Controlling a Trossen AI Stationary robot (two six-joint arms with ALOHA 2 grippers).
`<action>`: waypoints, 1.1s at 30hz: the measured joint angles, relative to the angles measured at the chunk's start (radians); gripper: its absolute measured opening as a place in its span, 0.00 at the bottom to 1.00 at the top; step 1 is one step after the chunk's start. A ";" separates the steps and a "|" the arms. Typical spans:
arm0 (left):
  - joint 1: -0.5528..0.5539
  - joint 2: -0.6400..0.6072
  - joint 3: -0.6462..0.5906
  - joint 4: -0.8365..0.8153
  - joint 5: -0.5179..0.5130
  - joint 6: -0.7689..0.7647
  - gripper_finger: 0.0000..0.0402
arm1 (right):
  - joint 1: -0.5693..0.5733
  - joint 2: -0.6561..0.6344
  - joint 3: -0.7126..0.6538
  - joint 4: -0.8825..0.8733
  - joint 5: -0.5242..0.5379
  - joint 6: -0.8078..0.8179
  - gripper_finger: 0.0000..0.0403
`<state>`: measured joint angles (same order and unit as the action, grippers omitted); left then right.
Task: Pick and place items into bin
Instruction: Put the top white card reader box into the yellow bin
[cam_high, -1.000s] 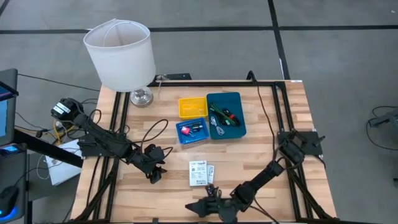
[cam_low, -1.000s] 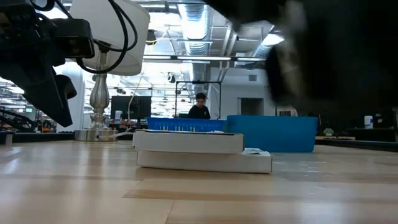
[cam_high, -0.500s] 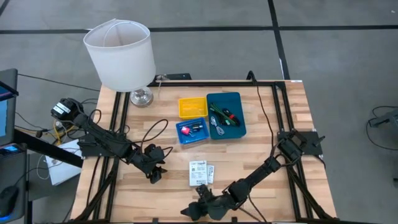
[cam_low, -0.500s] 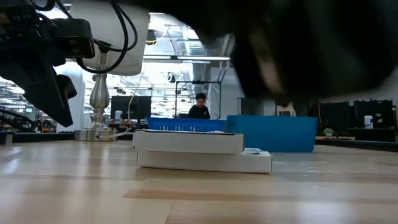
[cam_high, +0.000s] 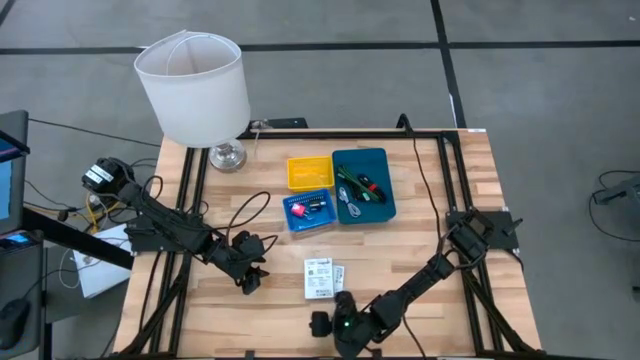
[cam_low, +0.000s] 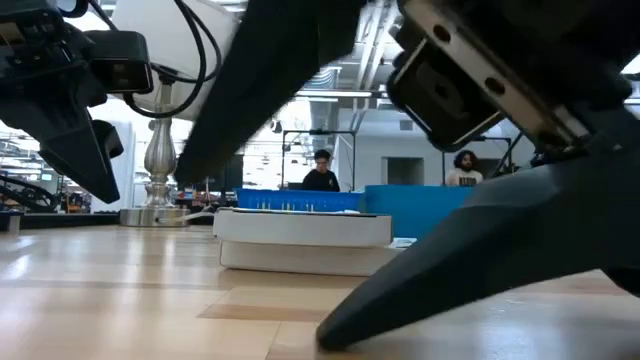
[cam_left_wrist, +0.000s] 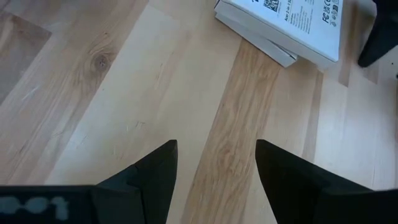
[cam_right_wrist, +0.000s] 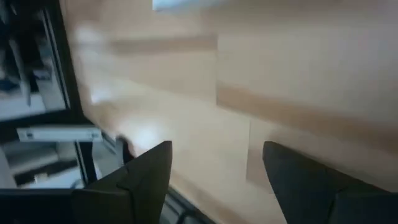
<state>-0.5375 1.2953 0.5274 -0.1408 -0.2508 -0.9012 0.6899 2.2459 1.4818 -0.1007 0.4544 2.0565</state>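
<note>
White packets (cam_high: 321, 278) lie stacked on table (cam_high: 433, 234), near side of blue trays (cam_high: 362, 186). Right gripper (cam_high: 335, 322) just beside packets, fingers apart, empty. Advice: square jaws over top packet, straddle edges, descend level. Left gripper (cam_high: 250, 278) waits beside packets, fingers apart.

two stacked white printed boxes (cam_high: 322, 278) flat on wood, near trays (cam_high: 362, 186)
</note>
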 joint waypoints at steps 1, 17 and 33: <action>0.000 0.000 0.000 0.000 -0.001 0.000 0.51 | 0.002 0.000 0.000 -0.003 0.017 0.010 0.62; 0.000 0.000 0.000 0.000 -0.020 0.000 0.51 | -0.015 0.000 -0.001 -0.012 0.132 0.057 0.62; 0.000 0.000 0.000 0.000 -0.023 0.000 0.51 | -0.051 0.000 -0.002 -0.032 0.150 0.048 0.62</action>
<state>-0.5377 1.2953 0.5274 -0.1410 -0.2737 -0.9012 0.6388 2.2459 1.4803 -0.1329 0.6042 2.1047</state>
